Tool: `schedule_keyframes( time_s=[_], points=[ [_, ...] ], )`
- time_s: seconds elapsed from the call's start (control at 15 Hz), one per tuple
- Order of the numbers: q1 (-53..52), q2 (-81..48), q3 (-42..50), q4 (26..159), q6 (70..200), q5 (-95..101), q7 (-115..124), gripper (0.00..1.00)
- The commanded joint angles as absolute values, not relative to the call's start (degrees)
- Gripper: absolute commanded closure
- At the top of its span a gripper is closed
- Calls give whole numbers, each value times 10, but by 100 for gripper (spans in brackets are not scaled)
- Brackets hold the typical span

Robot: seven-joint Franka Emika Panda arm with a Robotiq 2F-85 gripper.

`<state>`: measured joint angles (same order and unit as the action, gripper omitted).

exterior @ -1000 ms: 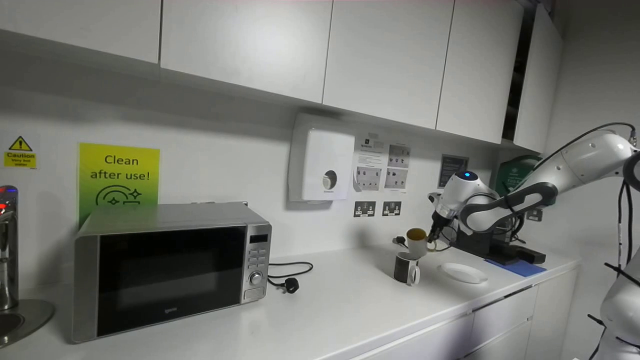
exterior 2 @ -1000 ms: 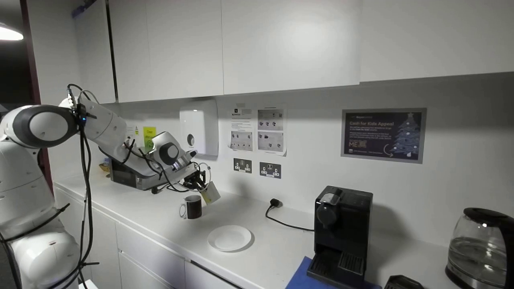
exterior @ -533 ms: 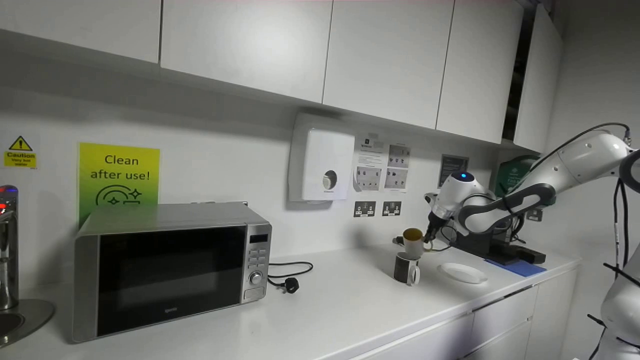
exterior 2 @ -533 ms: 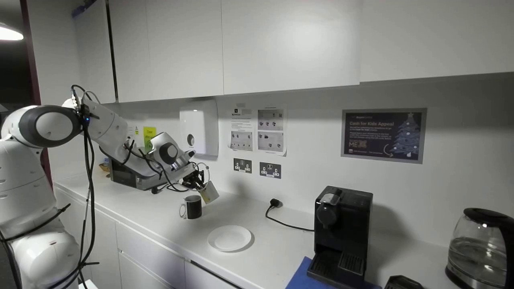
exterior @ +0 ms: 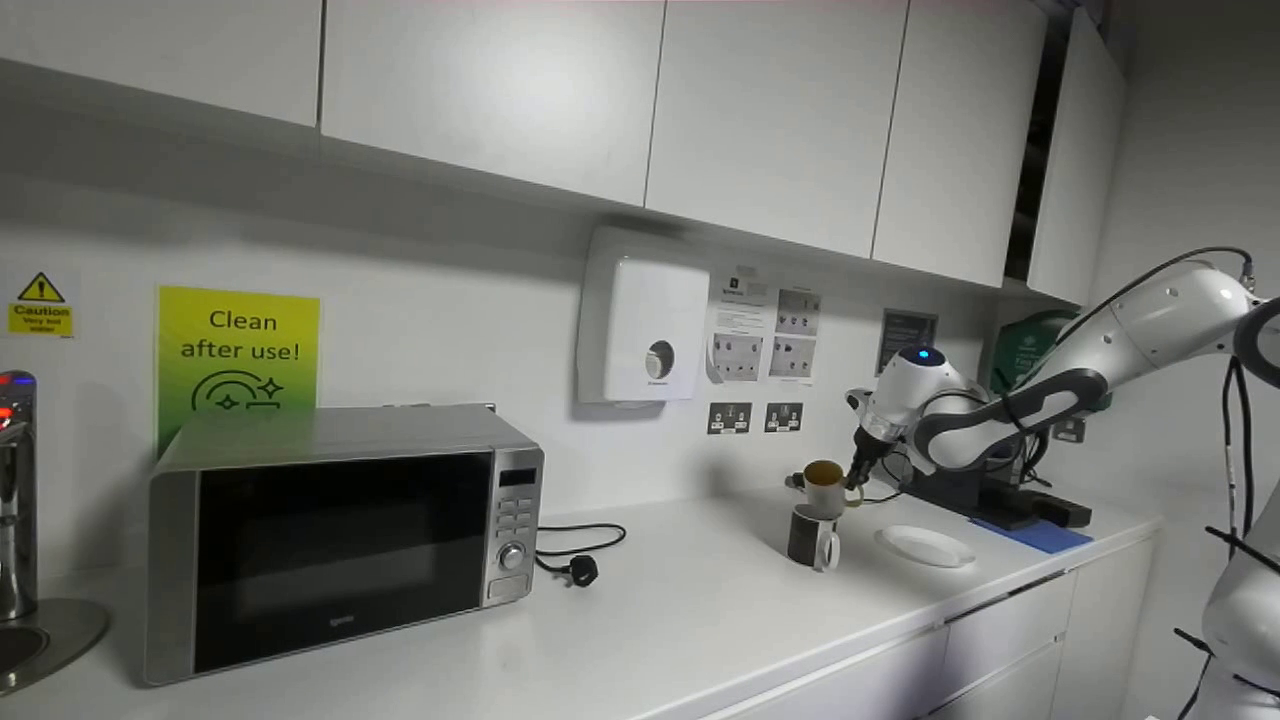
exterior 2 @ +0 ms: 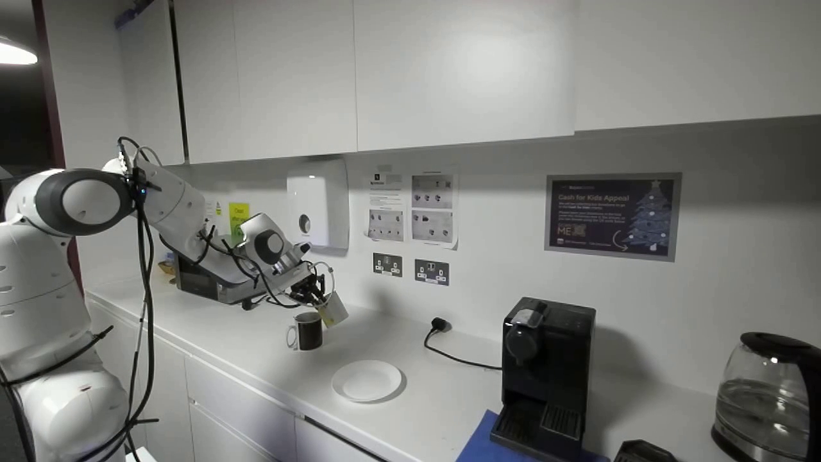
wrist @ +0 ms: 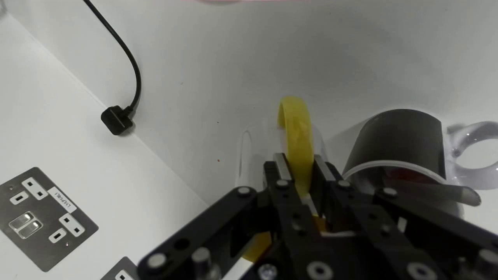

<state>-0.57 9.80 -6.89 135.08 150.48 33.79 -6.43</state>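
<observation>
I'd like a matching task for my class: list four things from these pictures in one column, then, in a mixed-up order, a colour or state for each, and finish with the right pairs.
Column one
1. Gripper
2. Ungripped mug
3. Plate
4. Coffee machine

Column two
A. Round and white, lying flat on the counter
B. Black, with a blue mat at its base
C. Closed on a yellow mug handle
D. Part dark, part white, standing upright

Right pairs: 1-C, 2-D, 3-A, 4-B
</observation>
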Motion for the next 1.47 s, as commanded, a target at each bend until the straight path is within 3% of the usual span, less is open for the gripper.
schedule_keyframes(
  time_s=[0.0, 0.73, 0.8, 1.4],
  points=[
    [-11, 98, -64, 1350, 1503, 337, -66, 82],
    [-11, 98, -64, 1350, 1503, 337, -66, 82],
    [-11, 98, -64, 1350, 1503, 337, -66, 95],
    [-8, 112, -65, 1355, 1486, 360, -61, 95]
  ],
)
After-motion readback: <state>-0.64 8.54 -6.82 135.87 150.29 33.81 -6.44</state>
